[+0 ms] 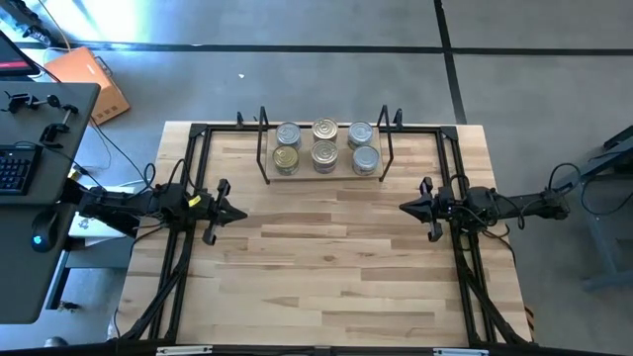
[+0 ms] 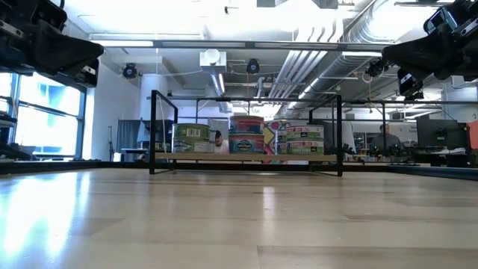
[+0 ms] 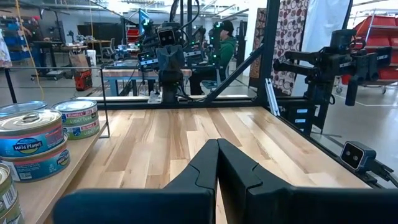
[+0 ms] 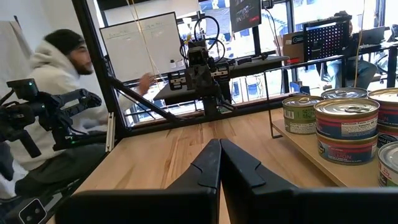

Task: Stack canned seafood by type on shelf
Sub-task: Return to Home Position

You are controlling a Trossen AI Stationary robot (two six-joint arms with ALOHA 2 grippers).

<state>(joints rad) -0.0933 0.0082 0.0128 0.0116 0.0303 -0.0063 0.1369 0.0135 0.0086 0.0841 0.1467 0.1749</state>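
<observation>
Several round tins of canned seafood [image 1: 324, 146] stand on the shelf [image 1: 302, 175] at the far middle of the table, in two rows of three. The low view shows the tins [image 2: 246, 134] partly stacked two high on the board [image 2: 246, 158], with green, blue-and-red and pink labels. My left gripper [image 1: 240, 212] hovers shut at the table's left, pointing level toward the right; its wrist view has tins [image 3: 28, 134] beside it. My right gripper [image 1: 404, 207] hovers shut at the right, pointing left, with tins [image 4: 346, 127] in its wrist view.
Black frame rails [image 1: 188, 227] run along the table's left, right and far sides. A desk with a keyboard [image 1: 15, 168] stands left of the table. A person in a light hoodie [image 4: 53, 81] sits beyond the table's left edge. Bare wooden tabletop [image 1: 321, 257] lies between the grippers.
</observation>
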